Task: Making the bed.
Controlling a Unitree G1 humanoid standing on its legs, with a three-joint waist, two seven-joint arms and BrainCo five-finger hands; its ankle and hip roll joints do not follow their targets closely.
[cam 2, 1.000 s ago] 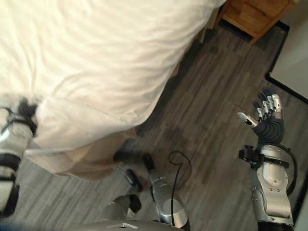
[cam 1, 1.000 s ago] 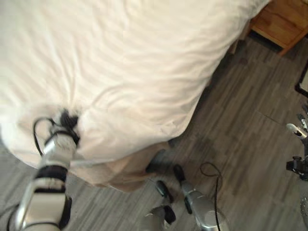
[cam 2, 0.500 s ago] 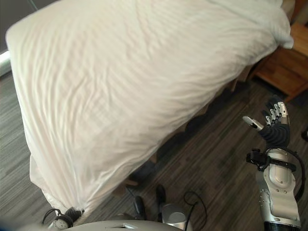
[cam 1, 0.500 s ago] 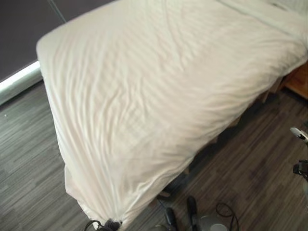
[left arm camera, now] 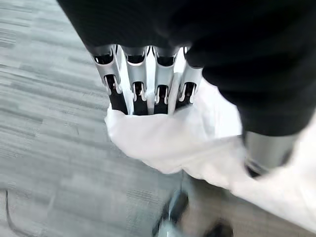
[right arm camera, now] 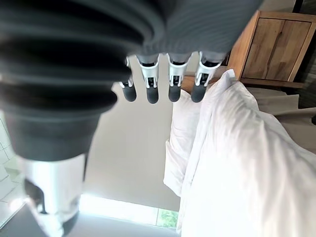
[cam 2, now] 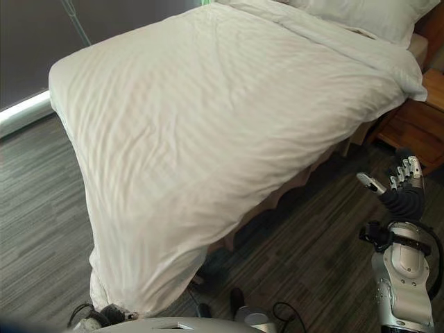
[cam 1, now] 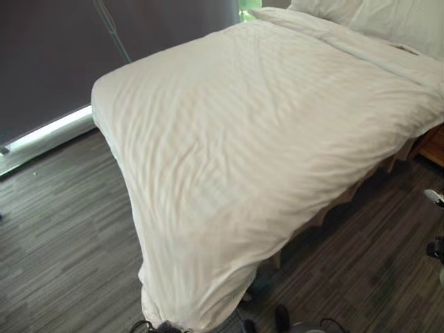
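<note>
White duvet is lying spread over bed, hanging down over near corner toward dark wood floor. Corner of duvet is being let go by left hand, fingers opening. Right hand is being held up over floor beside bed, fingers straight and apart, nothing held. Pillows are lying at far end. Wooden nightstand is standing beside bed.

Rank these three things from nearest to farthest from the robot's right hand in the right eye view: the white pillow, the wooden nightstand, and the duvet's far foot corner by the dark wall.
From the right hand:
1. Wooden nightstand, just beyond the hand, at the bed's right side.
2. White pillow, at the head of the bed, top right.
3. White duvet's far foot corner, across the bed, by the dark wall on the left.
</note>
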